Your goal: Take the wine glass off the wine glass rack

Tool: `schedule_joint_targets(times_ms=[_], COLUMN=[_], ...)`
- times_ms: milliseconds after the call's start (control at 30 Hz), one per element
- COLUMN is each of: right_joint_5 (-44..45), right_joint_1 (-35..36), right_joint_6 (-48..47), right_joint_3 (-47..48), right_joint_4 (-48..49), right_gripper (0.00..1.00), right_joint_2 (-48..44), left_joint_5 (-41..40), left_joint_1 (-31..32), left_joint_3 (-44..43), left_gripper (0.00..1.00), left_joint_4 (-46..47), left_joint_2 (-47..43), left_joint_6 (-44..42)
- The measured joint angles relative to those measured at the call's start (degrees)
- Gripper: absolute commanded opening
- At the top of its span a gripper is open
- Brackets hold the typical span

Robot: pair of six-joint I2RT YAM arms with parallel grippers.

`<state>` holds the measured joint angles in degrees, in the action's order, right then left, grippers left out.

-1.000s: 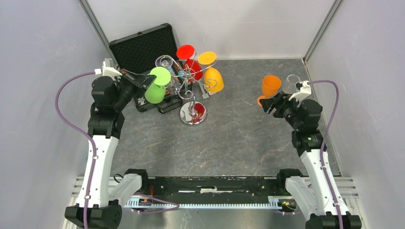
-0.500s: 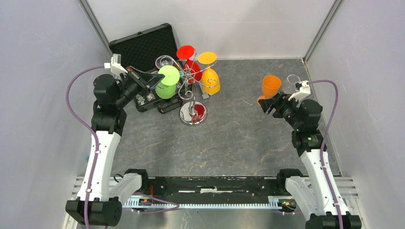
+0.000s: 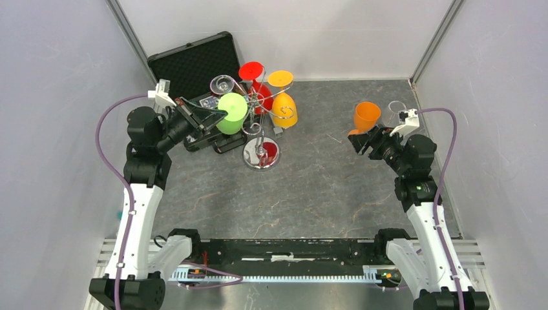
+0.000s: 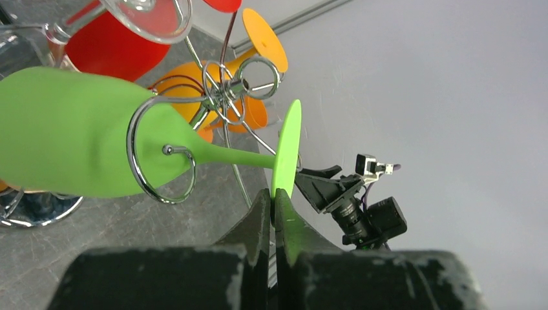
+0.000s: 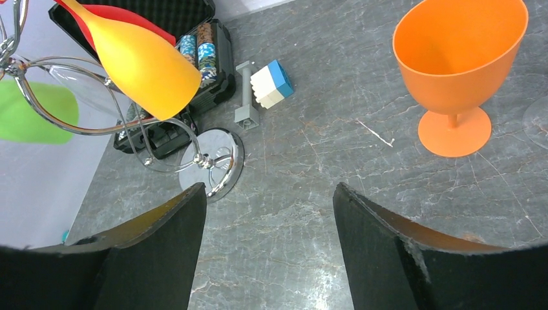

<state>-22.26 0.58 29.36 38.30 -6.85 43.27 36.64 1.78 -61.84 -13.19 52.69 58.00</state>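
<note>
The green wine glass [image 3: 231,114] hangs on the wine glass rack [image 3: 261,154], a silver wire stand with a round mirror base. In the left wrist view the glass's stem runs through a curled hook [image 4: 161,152] of the rack [image 4: 226,90], and its bowl [image 4: 64,135] lies to the left. My left gripper [image 3: 220,114] [image 4: 273,194] is shut on the rim of the glass's green foot disc [image 4: 286,152]. My right gripper [image 3: 357,143] [image 5: 269,190] is open and empty, well above the table at the right, apart from the rack's base [image 5: 213,158].
Red [image 3: 255,81], yellow [image 3: 285,106] and clear [image 3: 221,84] glasses also hang on the rack. An orange glass [image 3: 366,117] [image 5: 455,58] stands upright at the right, with a clear one [image 3: 395,106] to the right of it. A black case [image 3: 194,64] lies behind the rack. A blue-white block [image 5: 271,82] lies near the rack's base.
My left gripper has moved right toward the rack's pole with the green glass's foot in it, and the glass has swung with it. The right arm has barely moved.
</note>
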Motion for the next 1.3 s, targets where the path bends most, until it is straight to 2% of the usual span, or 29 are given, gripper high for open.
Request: schedule_joint_targets(times_ms=[467,933,1033,1300], right_joint_5=[-1.3,-7.4,-8.9,-14.1], right_joint_1=[0.0,0.0,0.0,0.1], right_joint_6=[0.4,1.9,2.4,5.4], right_joint_3=[0.0,-2.4,-3.3,-8.9], right_joint_4=[0.5,5.6,6.9,13.9], right_gripper=[0.78,0.8,0.82,0.89], right_joint_2=[-0.4,-0.3,-0.4,-1.3], left_joint_5=[1.0,-3.1,-1.1,5.7], left_joint_1=[0.0,0.0,0.0,0.2], left_joint_3=[2.4,2.5,2.9,10.7], left_gripper=[0.02,0.02,0.02,0.02], left_joint_4=[-0.6,-13.5,-13.0,-9.5], left_joint_2=[0.4,-13.5,-14.9,-18.9], left_joint_6=[0.5,0.4,1.3,8.2])
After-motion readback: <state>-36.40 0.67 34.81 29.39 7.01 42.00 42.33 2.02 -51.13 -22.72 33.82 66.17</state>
